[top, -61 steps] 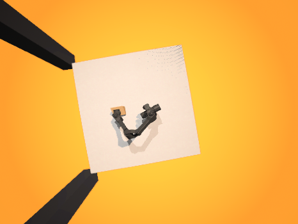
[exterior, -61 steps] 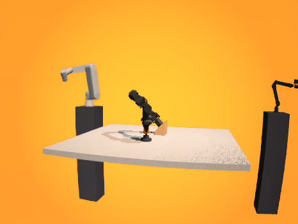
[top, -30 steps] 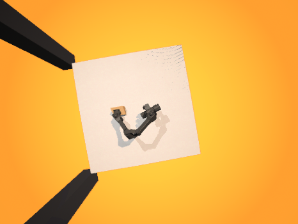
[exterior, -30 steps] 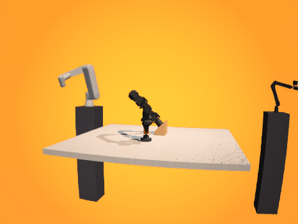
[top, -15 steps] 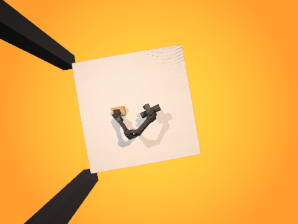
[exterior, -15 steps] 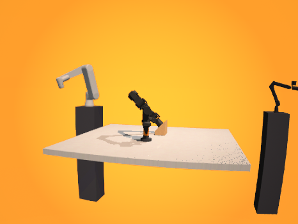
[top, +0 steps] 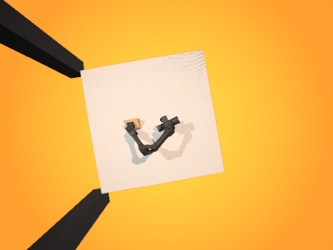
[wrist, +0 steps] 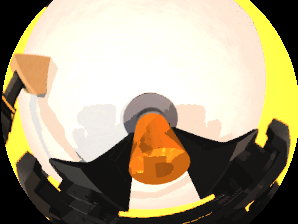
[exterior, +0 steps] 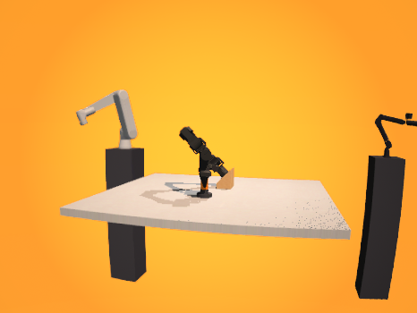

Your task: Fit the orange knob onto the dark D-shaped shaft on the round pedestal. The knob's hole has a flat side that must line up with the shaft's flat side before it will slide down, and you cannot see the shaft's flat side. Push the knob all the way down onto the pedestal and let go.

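Observation:
The orange knob (exterior: 207, 184) (wrist: 159, 142) stands upright between the two black fingers of my gripper (wrist: 153, 133). By the wrist view the gripper is shut on the knob, one finger on each side. The knob's far end is over the round pedestal (exterior: 204, 195) (wrist: 132, 107), which shows grey in the wrist view and dark in the exterior view. The shaft is hidden by the knob and fingers. Whether the knob touches the pedestal cannot be told. In the top view the arm covers both knob and pedestal.
A tan wedge-shaped block (top: 133, 121) (exterior: 226, 181) (wrist: 34, 72) stands by the arm's base on the pale table (top: 118, 89) (exterior: 268, 201). Off the table, a grey arm (exterior: 125, 114) and another black arm (exterior: 382, 130) stand on dark columns.

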### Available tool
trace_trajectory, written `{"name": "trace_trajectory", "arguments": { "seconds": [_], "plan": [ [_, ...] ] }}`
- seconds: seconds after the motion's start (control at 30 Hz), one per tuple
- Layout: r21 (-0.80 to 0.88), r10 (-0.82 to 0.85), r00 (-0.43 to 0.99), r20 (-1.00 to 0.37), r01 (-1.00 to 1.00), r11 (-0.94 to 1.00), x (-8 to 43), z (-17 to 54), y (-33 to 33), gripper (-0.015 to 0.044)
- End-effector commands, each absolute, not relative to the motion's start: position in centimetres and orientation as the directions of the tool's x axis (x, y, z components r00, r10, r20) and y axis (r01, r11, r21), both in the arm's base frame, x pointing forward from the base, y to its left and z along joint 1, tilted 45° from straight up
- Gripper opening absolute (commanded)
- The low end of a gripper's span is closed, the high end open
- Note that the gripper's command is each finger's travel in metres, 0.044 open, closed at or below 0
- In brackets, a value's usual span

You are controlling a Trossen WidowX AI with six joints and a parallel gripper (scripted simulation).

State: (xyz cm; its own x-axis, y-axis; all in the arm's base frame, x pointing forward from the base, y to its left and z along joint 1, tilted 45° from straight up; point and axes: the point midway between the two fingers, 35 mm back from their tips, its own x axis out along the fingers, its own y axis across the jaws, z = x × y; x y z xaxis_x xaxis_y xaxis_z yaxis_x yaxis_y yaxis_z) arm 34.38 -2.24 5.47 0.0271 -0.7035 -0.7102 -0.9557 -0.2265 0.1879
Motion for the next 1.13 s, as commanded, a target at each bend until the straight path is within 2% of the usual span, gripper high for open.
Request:
{"name": "trace_trajectory", "arguments": {
  "seconds": [0.0,0.33,0.57,0.83,1.1],
  "plan": [
    [0.189,-0.703,0.027,-0.71,-0.955,-0.227,34.4,5.5,-2.2,0.0184],
    [0.189,-0.703,0.027,-0.71,-0.955,-0.227,34.4,5.5,-2.2,0.044],
    [0.189,-0.703,0.027,-0.71,-0.955,-0.228,34.4,5.6,-2.1,0.044],
    [0.189,-0.701,0.027,-0.713,-0.955,-0.228,34.1,11.9,4.3,0.044],
    [0.189,-0.701,0.027,-0.712,-0.955,-0.228,34.5,12.2,4.4,0.044]
  ]
}}
